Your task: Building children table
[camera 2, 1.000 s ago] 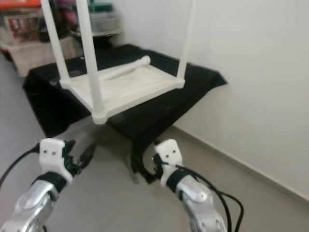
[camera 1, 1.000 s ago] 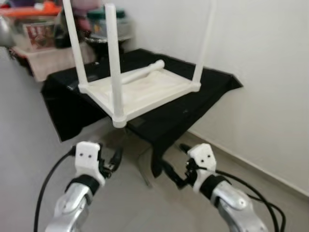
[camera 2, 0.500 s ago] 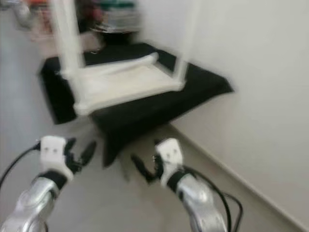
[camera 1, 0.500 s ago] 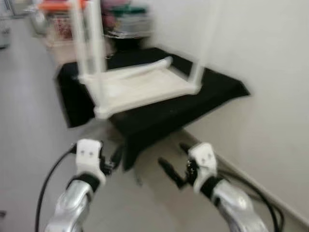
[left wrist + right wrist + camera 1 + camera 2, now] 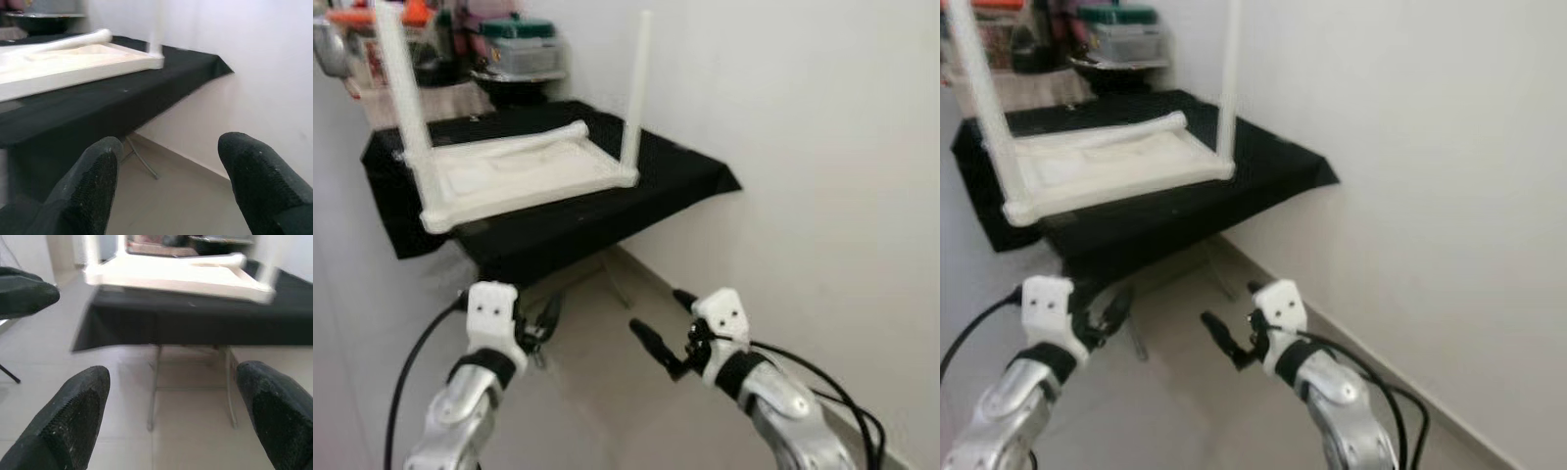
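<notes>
The white children's table (image 5: 514, 176) lies upturned on the black-draped stand (image 5: 685, 181), a loose leg (image 5: 524, 145) resting across it. Approach squarely before reaching. The left gripper (image 5: 544, 323) and right gripper (image 5: 658, 333) hang spread, empty.

A black-draped table (image 5: 675, 181) stands against the wall — an upturned white children's table (image 5: 514, 176) resting on top.
</notes>
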